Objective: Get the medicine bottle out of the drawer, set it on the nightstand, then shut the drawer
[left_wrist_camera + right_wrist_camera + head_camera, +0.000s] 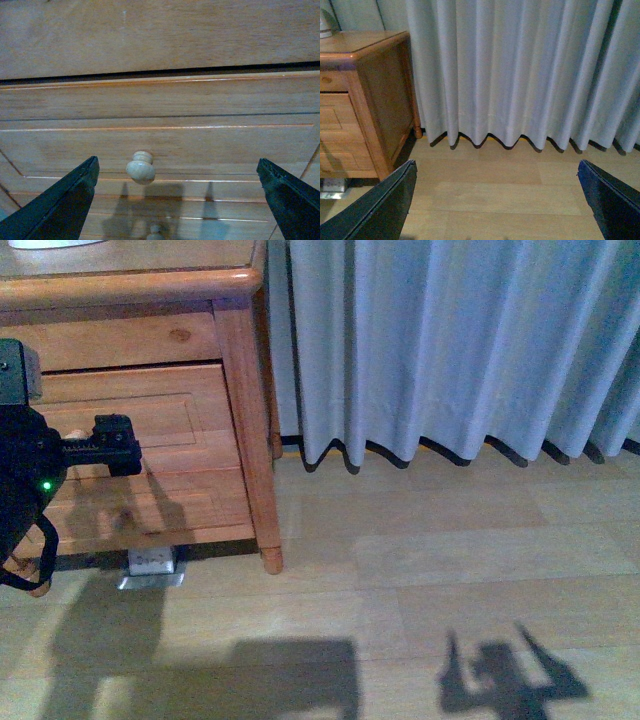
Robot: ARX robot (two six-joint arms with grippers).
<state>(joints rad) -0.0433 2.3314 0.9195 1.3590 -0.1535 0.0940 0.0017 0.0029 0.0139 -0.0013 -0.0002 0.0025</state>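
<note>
While the left tool point(176, 161) hangs released before the knob point(140, 167), the drawer point(225, 145) is shut. Clenching off-centre could miss it.

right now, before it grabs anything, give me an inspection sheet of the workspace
surface: nightstand top glossy, only partly in view
job's things: drawer looks shut, knob not gripped; medicine bottle not seen
clutter: white object on the top; pale item on the floor under the nightstand
grippers: left gripper open, facing the knob; right gripper open, facing the curtain
cables: dark loop hangs below the left arm
surroundings: curtain, wood floor
</note>
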